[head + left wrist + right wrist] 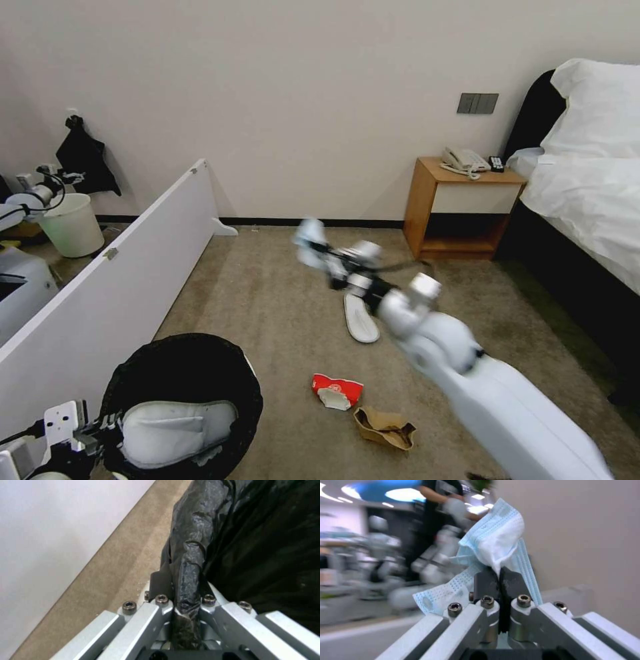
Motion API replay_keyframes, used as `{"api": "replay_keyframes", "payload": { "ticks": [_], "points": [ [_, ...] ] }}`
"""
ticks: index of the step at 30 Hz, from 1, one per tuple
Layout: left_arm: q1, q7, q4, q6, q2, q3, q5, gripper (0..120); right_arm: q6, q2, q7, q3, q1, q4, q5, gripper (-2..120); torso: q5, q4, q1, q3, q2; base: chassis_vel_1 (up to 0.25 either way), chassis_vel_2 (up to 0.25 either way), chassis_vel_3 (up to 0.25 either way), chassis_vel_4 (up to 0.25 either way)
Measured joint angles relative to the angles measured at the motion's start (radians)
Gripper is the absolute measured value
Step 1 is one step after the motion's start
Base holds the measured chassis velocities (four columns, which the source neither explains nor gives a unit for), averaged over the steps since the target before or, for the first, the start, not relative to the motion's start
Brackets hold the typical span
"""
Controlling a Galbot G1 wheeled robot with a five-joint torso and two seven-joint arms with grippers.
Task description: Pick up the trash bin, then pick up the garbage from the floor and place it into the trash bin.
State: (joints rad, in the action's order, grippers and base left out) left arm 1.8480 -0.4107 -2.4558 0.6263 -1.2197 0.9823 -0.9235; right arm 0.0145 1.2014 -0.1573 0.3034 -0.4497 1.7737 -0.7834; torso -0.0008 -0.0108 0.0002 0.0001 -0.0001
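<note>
The trash bin (248, 393), lined with a black bag, hangs at lower left with a white slipper (173, 427) lying inside. My left gripper (93, 427) is shut on its bagged rim (190, 555), the fingers (160, 580) pinching the black plastic. My right gripper (328, 259) is out over the carpet mid-room, blurred, shut on a light blue face mask (496, 537) (310, 239). Garbage on the floor: another white slipper (360, 320), a red-white crushed carton (338, 390) and a brown paper scrap (385, 427).
A white partition board (133, 260) runs along the left. Behind it stand a plain off-white bin (72, 225) and another robot's arm (27, 200). A wooden nightstand (460, 207) with a phone and a bed (587, 200) are at the right.
</note>
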Motion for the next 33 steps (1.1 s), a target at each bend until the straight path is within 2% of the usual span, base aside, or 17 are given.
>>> {"api": "replay_keyframes", "payload": {
  "ticks": [1, 2, 4, 7, 13, 18, 22, 33],
  "points": [
    [0.0, 0.0, 0.0, 0.0, 0.0, 0.0, 0.0, 2, 0.0, 0.0, 0.0, 0.0, 0.0, 0.0, 0.0, 0, 0.0, 0.0, 0.0, 0.0, 0.0, 0.0, 0.0, 0.0, 0.0],
    [-0.004, -0.001, 0.0, 0.0, 0.005, 0.002, -0.003, 2, 0.003, 0.043, 0.001, 0.053, 0.042, -0.02, -0.01, 0, 0.0002, 0.0002, 0.0, 0.0, 0.0, 0.0, 0.0, 0.0, 0.0],
    [-0.01, -0.001, 0.0, 0.0, 0.009, 0.003, -0.005, 2, 0.004, 0.07, 0.001, 0.09, 0.067, -0.034, -0.014, 0, 0.0005, 0.0002, 0.0, 0.0, 0.0, 0.0, 0.0, 0.0, 0.0],
    [-0.033, -0.003, 0.002, 0.002, 0.017, 0.001, -0.007, 2, 0.008, 0.111, 0.009, 0.163, 0.099, -0.063, -0.015, 0, 0.0005, -0.0007, 0.0, 0.0, 0.0, 0.0, 0.0, 0.0, 0.0],
    [-0.065, -0.008, 0.009, 0.007, 0.044, -0.001, -0.029, 2, 0.014, 0.126, 0.02, 0.213, 0.12, -0.087, -0.012, 0, 0.0005, -0.0005, 0.0, 0.0, 0.0, 0.0, 0.0, 0.0, 0.0],
    [-0.135, -0.026, 0.033, 0.018, 0.11, -0.005, -0.086, 2, 0.027, 0.134, 0.046, 0.247, 0.132, -0.116, -0.012, 0, 0.0006, -0.0005, 0.0, 0.0, 0.0, 0.0, 0.0, 0.0, 0.0],
    [-0.17, -0.033, 0.051, 0.023, 0.141, -0.01, -0.114, 2, 0.035, 0.13, 0.059, 0.256, 0.115, -0.127, -0.009, 0, 0.0006, -0.0004, 0.0, 0.0, 0.0, 0.0, 0.0, 0.0, 0.0],
    [-0.191, -0.042, 0.061, 0.029, 0.166, -0.005, -0.16, 2, 0.039, 0.115, 0.075, 0.272, 0.041, -0.142, 0.021, 0, 0.0008, -0.0004, 0.0, 0.0, 0.0, 0.0, 0.0, 0.0, 0.0]
  ]
}}
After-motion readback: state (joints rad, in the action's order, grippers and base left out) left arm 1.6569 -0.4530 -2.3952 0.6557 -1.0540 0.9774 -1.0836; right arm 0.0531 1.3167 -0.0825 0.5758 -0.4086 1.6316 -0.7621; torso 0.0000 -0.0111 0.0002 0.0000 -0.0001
